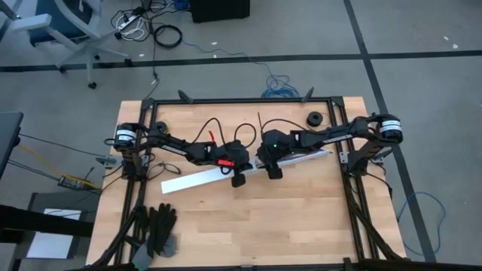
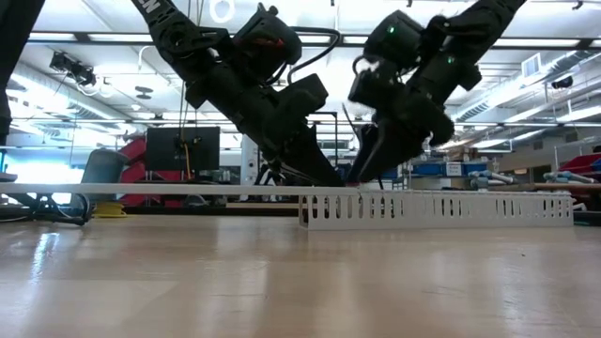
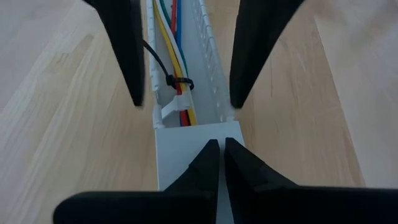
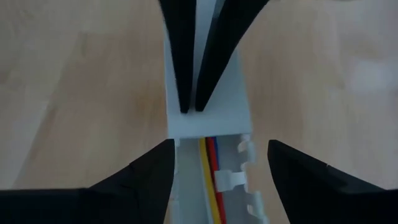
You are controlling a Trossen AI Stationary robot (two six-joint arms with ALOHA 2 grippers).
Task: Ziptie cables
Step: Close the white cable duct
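My left end effector (image 3: 219, 152) is pinched together on the channel's lid (image 3: 193, 155), while the right end effector (image 4: 217, 163) straddles the channel (image 4: 208, 106), fingers apart. The cables (image 3: 177, 74) lie inside, already ziptied. If I lower the right carelessly, I reckon it could snag the slotted wall.

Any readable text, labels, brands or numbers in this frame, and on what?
None can be read.
White slotted channel: no print visible.
Cables and black zip tie: no markings.
Monitor in the room behind: dark, nothing legible.
Paper sheet beside the table: too small to read.
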